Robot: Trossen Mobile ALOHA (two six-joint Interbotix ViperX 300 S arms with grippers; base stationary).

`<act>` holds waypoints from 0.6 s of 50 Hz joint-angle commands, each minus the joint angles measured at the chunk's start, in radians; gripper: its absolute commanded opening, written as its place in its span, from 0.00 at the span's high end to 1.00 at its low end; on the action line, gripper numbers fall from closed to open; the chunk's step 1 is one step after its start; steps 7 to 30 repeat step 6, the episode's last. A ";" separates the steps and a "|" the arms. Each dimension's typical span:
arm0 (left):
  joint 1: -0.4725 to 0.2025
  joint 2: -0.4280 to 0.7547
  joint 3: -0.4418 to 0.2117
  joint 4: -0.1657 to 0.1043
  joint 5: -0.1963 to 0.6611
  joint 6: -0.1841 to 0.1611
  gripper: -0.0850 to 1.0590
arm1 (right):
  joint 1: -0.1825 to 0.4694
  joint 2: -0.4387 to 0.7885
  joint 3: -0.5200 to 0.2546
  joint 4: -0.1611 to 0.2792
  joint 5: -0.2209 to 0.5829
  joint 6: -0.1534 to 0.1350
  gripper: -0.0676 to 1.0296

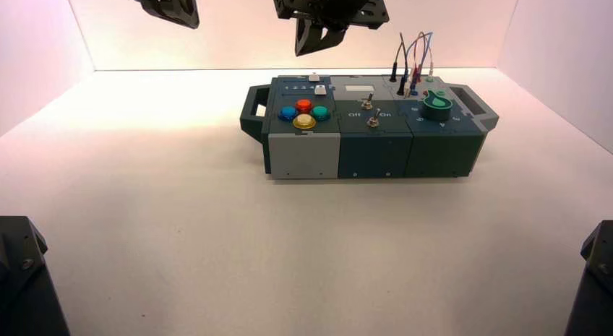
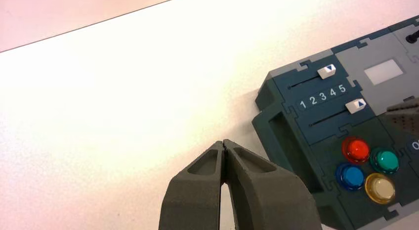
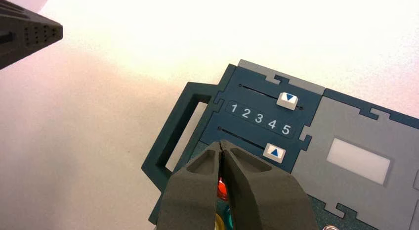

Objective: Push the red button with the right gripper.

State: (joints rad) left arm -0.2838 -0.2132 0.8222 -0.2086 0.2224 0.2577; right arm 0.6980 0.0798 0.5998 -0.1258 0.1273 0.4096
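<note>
The red button (image 1: pixel 303 105) is the rear one of a diamond of buttons on the left end of the dark teal box (image 1: pixel 376 144), with blue (image 1: pixel 288 113), teal (image 1: pixel 321 113) and yellow (image 1: pixel 304 121) around it. My right gripper (image 1: pixel 303 48) hangs shut above the box's rear left, clear of it. In the right wrist view its closed tips (image 3: pixel 220 143) point at the box top beside the cluster, and the red button (image 3: pixel 222 188) shows through the slit between the fingers. My left gripper (image 1: pixel 189 19) is parked high on the left, shut (image 2: pixel 224 142), with the red button (image 2: pixel 356 149) off to its side.
Two white sliders (image 3: pixel 288 99) (image 3: pixel 274 153) flank a 1-to-5 scale behind the buttons, both toward the 5 end. Two toggle switches (image 1: pixel 369 110), a green knob (image 1: pixel 436 105) and upright wires (image 1: pixel 413 61) fill the rest of the top. A handle (image 1: pixel 254 112) juts left.
</note>
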 commanded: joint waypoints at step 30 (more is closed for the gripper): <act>0.008 -0.032 -0.005 0.002 -0.026 0.002 0.95 | 0.000 -0.015 -0.023 0.000 -0.012 0.000 0.96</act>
